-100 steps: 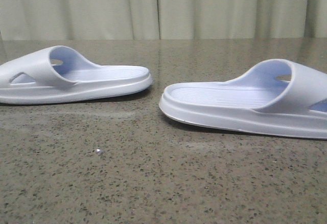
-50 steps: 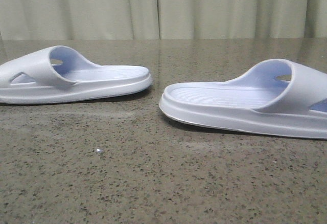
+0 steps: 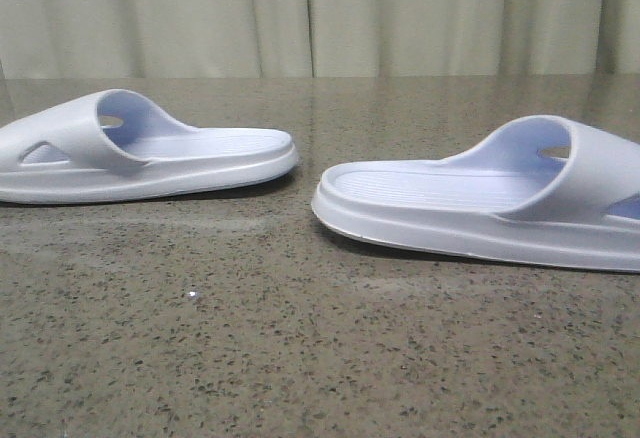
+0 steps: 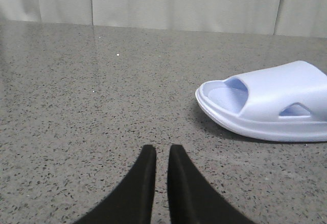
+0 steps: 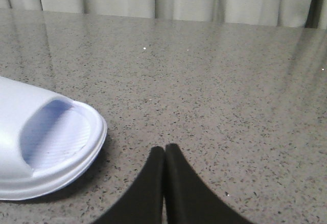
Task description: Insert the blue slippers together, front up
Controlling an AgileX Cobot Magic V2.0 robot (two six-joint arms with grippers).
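Two pale blue slippers lie sole down on the speckled stone table, apart from each other. In the front view the left slipper (image 3: 150,153) has its strap at the left, and the right slipper (image 3: 470,203) has its strap at the right; their open heel ends face each other across a gap. Neither gripper shows in the front view. My left gripper (image 4: 162,148) is empty, its jaws all but shut with a thin slit, and one slipper (image 4: 271,104) lies ahead and to the side. My right gripper (image 5: 165,147) is shut and empty, beside a slipper (image 5: 46,142).
The grey-brown speckled table (image 3: 300,348) runs back to a pale curtain (image 3: 320,13) along its far edge. Nothing else stands on the table in any view.
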